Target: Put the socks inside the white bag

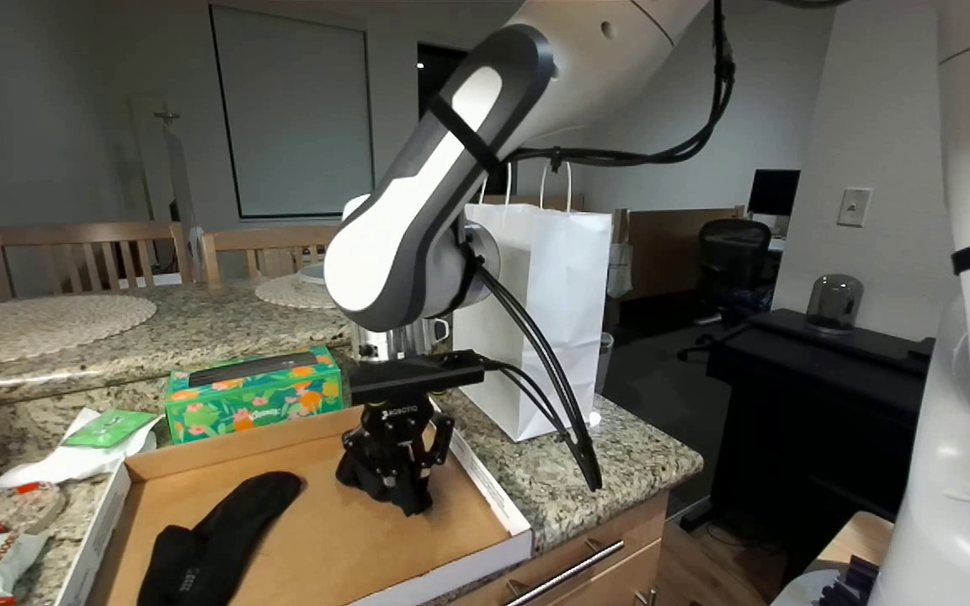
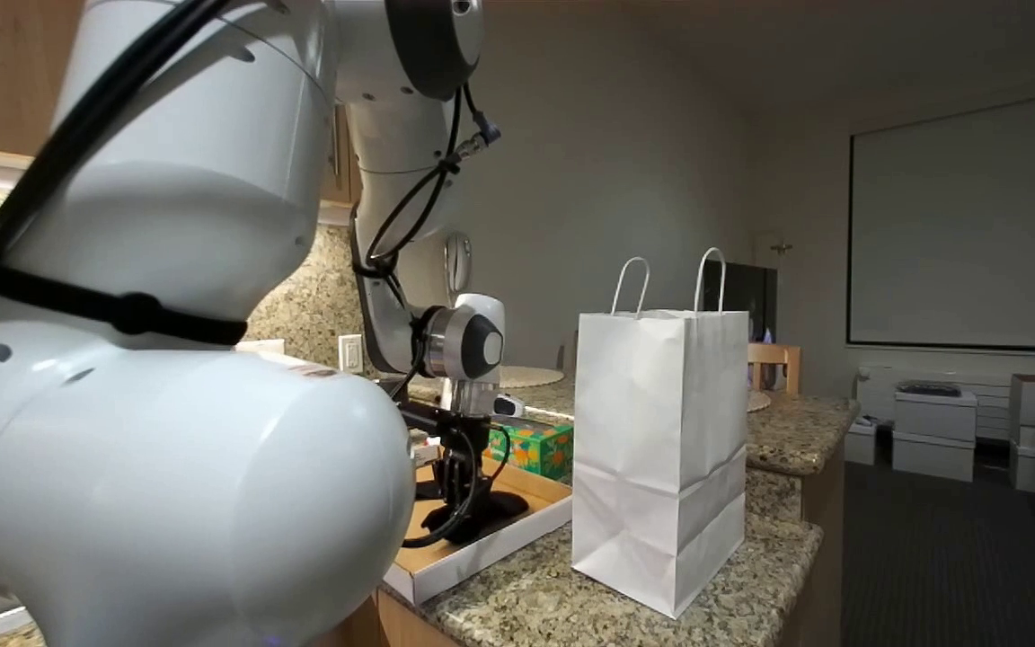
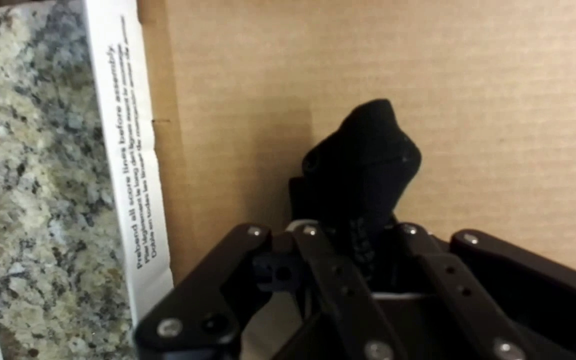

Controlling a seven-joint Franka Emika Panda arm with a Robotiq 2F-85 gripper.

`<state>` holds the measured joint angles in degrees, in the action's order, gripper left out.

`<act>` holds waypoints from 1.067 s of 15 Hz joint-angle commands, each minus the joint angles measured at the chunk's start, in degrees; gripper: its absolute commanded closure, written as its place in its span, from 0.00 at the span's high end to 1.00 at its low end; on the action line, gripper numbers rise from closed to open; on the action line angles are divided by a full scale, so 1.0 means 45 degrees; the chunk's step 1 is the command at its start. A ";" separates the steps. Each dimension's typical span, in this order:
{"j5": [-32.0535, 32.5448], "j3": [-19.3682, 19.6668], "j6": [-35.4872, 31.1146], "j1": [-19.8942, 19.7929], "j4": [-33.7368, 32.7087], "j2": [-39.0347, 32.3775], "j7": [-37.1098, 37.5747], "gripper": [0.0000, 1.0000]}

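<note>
One shallow cardboard tray (image 1: 329, 547), brown within and white along its outer walls, sits on the speckled granite counter (image 2: 526, 593); inside it the loose sock (image 1: 220, 539) lies laid out on the bare cardboard, bent along its length, with small pale marks toward its near end; farther in, the bunched sock (image 3: 363, 165) is between the fingers of the gripper (image 3: 353, 230), whose jaws stand nearly together and have the fabric pinched; whether that sock touches the tray floor I cannot tell; the white bag (image 2: 661, 440) stands upright just beside the tray, sides creased, two looped handles raised, its inside hidden in both exterior views; both socks are soft, matt black, the pinched one crumpled into a lump, a blunt folded end poking out past the fingers in the wrist view; a green flowered tissue box (image 1: 253, 396) stands just beyond the tray's far wall.
</note>
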<state>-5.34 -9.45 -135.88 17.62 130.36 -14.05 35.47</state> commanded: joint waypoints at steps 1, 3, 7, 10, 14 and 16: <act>-0.0174 -0.0324 0.1686 -0.0006 0.0416 0.1989 -0.0022 0.08; 0.0034 -0.0544 0.2920 -0.0036 0.0258 0.3216 -0.0266 0.08; 0.0293 -0.0999 0.5494 -0.0175 -0.0834 0.5345 -0.0671 0.08; 0.1048 -0.1271 0.7678 -0.0393 -0.2326 0.6574 -0.0541 0.08; 0.1830 -0.1386 1.0994 -0.0836 -0.5061 0.7547 -0.0883 0.08; 0.2183 -0.1264 1.2545 -0.1200 -0.6664 0.7707 -0.1334 0.08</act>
<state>2.07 -14.75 -87.83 15.32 108.78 19.93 33.35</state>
